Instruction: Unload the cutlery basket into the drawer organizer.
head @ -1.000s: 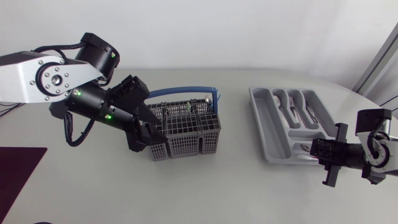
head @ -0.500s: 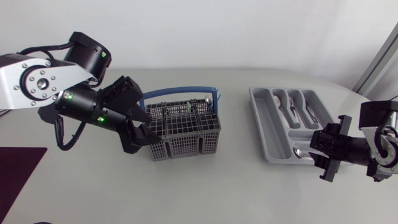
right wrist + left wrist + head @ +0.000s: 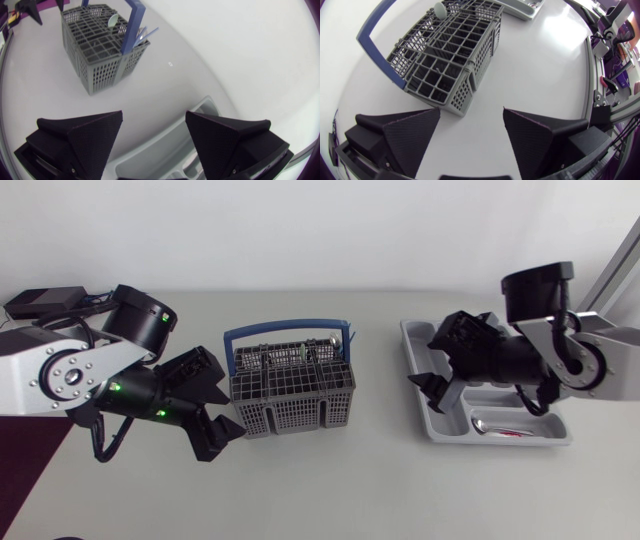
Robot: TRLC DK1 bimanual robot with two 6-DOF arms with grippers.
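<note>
Near the middle of the bench (image 3: 330, 480), somewhat toward its far edge: grey basket (image 3: 293, 395), upright, with a blue handle (image 3: 290, 332) arched across its far side. In the far row of cells, by the handle, some cutlery (image 3: 300, 352) standing on end. Among it, seen from the left wrist, a rounded spoon bowl (image 3: 440, 9).

Toward the right edge of the bench, well apart from the basket: grey organizer (image 3: 450, 428), lying flat, with long compartments running far to near and one cross compartment at the near end. In that cross compartment, a spoon (image 3: 488, 424) lying flat. Middle compartments mostly hidden under the right arm.

Left gripper (image 3: 232, 416): low over the bench, just beside the basket's near left corner. Touching it or not, impossible to tell. Fingers (image 3: 410, 135) spread wide, nothing held, the basket's corner just ahead of the gap.

Right gripper (image 3: 425, 393): over the organizer's left long compartment, pointing toward the basket. Fingers (image 3: 85, 135) likewise spread wide, nothing held, the organizer's rim below the gap and the basket far ahead.

At the left edge of the bench, near corner: a dark mat (image 3: 30, 460).
</note>
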